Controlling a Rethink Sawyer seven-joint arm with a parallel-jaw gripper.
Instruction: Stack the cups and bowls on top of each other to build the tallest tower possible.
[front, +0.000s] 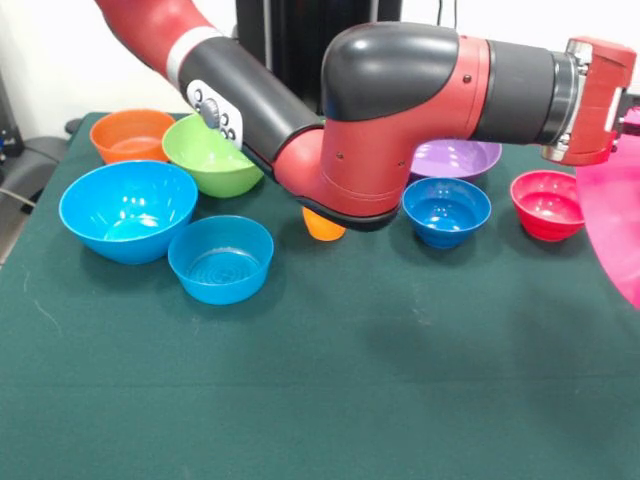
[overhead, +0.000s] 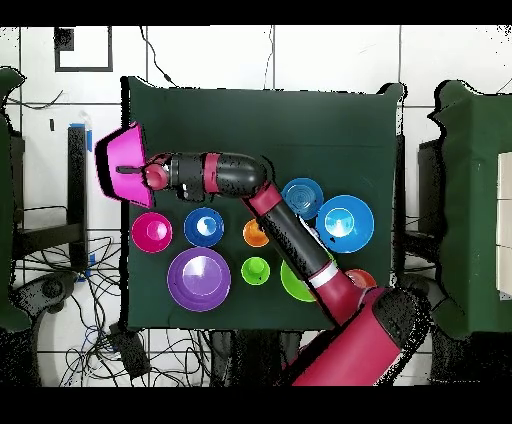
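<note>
Hot pink bowl (overhead: 122, 160) held tilted at the table (front: 330, 400) edge
The fingers (overhead: 133, 170) grip its rim; the other bowls and the orange cup (front: 322, 226) sit on the table.

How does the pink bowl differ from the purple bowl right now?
The pink bowl is tipped on edge at the gripper, over the table's edge; the purple bowl sits flat and upright on the table. No arm touches the purple one. Both are large, round and glossy.
</note>
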